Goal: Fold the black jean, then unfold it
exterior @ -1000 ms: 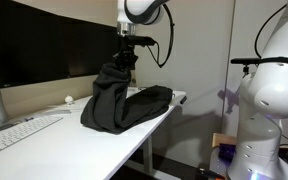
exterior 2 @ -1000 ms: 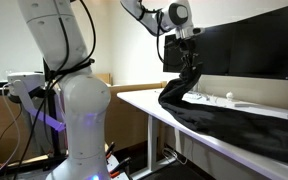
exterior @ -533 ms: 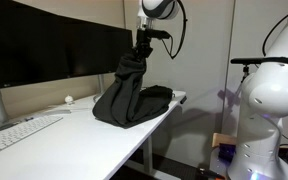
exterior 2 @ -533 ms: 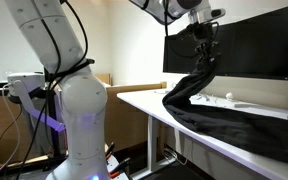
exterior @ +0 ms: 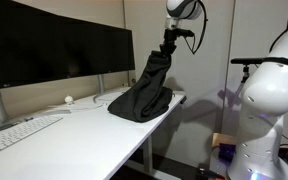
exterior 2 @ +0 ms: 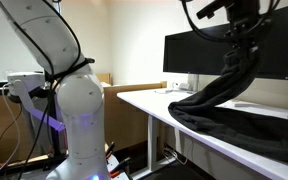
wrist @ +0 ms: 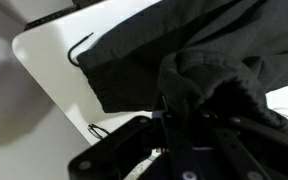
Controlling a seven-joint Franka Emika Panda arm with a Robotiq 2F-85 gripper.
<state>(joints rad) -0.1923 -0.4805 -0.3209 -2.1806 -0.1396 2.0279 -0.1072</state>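
The gripper [exterior: 167, 42], jaws clamped on the black jean [exterior: 144, 95], holds one end high over the worktop [exterior: 84, 130]. This is probably mid-fold, and the next move calls for carrying that end across and lowering it.

— What does the robot's body look like?
— The arm [exterior 2: 79, 100] is glossy white; it is made of thick, rounded parts, like smooth shells joined one after another; in an exterior view a thin dark ring [exterior: 274, 63] goes around one joint.
— Are there cables?
— Yes; black cables [exterior 2: 52, 80] run along the side of the white body; one more black cable [exterior: 197, 35] makes a loop beside the round white wrist joint [exterior: 182, 8].
— And the end of it?
— The gripper [exterior: 165, 45] is black; in the wrist view its housing [wrist: 184, 155] is black too, with small screws on it.
— Any lights?
— A purple glow [exterior 2: 46, 125] shows low on the body.
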